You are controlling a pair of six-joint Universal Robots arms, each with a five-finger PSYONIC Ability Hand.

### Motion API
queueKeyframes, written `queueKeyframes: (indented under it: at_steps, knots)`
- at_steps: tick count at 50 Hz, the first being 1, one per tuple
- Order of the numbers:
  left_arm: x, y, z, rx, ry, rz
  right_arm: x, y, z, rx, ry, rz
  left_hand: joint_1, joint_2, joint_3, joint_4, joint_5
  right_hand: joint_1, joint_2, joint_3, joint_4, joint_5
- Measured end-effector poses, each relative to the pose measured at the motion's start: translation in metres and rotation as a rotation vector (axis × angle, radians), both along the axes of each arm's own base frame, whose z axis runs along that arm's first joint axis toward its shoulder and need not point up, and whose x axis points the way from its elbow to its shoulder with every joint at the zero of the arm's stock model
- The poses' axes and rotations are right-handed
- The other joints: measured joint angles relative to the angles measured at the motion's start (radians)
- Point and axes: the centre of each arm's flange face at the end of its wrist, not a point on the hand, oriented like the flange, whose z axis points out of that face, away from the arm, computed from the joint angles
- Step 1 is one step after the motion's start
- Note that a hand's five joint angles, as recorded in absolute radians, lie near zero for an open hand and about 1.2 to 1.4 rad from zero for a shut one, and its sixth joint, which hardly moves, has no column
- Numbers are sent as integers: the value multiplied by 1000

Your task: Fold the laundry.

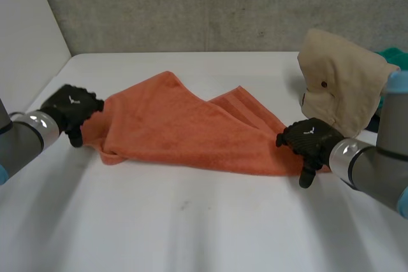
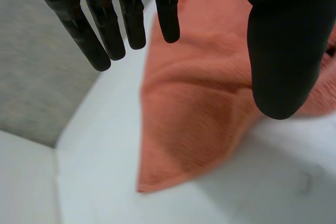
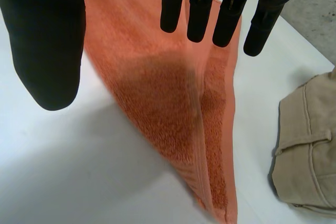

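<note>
Plainly, the orange terry-cloth towel [image 1: 191, 128] lies rumpled across the middle of the white counter [image 1: 191, 227], running from about nine o'clock to about four o'clock, with a loose fold bunched along its far side. The left hand [image 1: 71, 109] sits at the towel's nine o'clock end and the right hand [image 1: 310, 141] at its four o'clock end. With one hand at each end, I judge this the set-up for taking both ends and drawing the cloth flat before any fold. Neither hand has a hold. In the left wrist view the fingers [image 2: 84, 30] run straight with the thumb spread wide, a corner of the towel below them and not gripped. In the right wrist view the fingers are likewise straight and parted from the thumb, above the towel's narrow end. At two o'clock a beige fabric garment with a waistband [image 1: 344, 87] lies heaped just beyond the right hand — probably waiting its turn — with a scrap of teal cloth [image 1: 390, 55] behind it. By count: one towel, one beige garment, one teal piece, two hands.
</note>
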Motion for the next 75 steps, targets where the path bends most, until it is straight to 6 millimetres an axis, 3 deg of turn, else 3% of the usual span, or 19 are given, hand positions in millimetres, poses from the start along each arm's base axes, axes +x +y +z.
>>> queueKeyframes:
  at_steps: [7,12,20,28,33,34,38,42,53,57,61,67,75]
  knots:
    - [5,-11,-30,79,6,-53,-4,-5,-28,-56,-6,-4,40,35,37,37,34,56,61,56,55,50]
    - [7,-21,-44,89,-16,-65,-4,-8,-42,-85,-12,-6,197,180,176,176,170,107,125,111,112,105]
    - [3,-29,-52,74,-46,-88,-3,-16,-49,-136,-18,-17,320,304,305,300,293,130,149,134,134,127]
    - [-5,-30,-60,77,-53,-106,-3,-22,-55,-164,-12,-31,713,705,694,694,686,179,201,187,183,172]
    - [-7,-31,-59,75,-59,-100,-3,-24,-57,-172,-7,-35,748,784,779,782,756,669,716,677,675,617]
    - [-7,-30,-56,72,-57,-96,-3,-25,-56,-175,-7,-38,748,784,779,782,756,710,779,753,754,716]
    - [-7,-27,-45,64,-43,-82,-5,-25,-51,-187,-12,-49,748,784,779,782,756,710,787,780,786,746]
    - [-7,-17,-21,52,2,-71,-10,-25,-32,-223,-35,-73,748,784,779,782,756,710,787,780,787,746]
    - [-17,49,104,-110,282,-76,-40,-29,88,-363,-199,-135,748,784,779,782,756,710,787,783,789,749]
    - [-21,73,134,-157,372,-97,-47,-36,124,-383,-259,-150,748,784,779,783,756,710,787,783,790,753]
    - [-27,92,149,-170,436,-121,-47,-49,147,-403,-313,-155,748,784,779,783,756,710,787,783,792,753]
    - [-39,115,152,-145,474,-166,-21,-83,155,-448,-385,-116,748,784,779,783,756,710,787,783,792,753]
    - [-47,129,148,-107,474,-179,36,-140,126,-591,-510,-123,748,784,779,783,756,710,787,783,792,753]
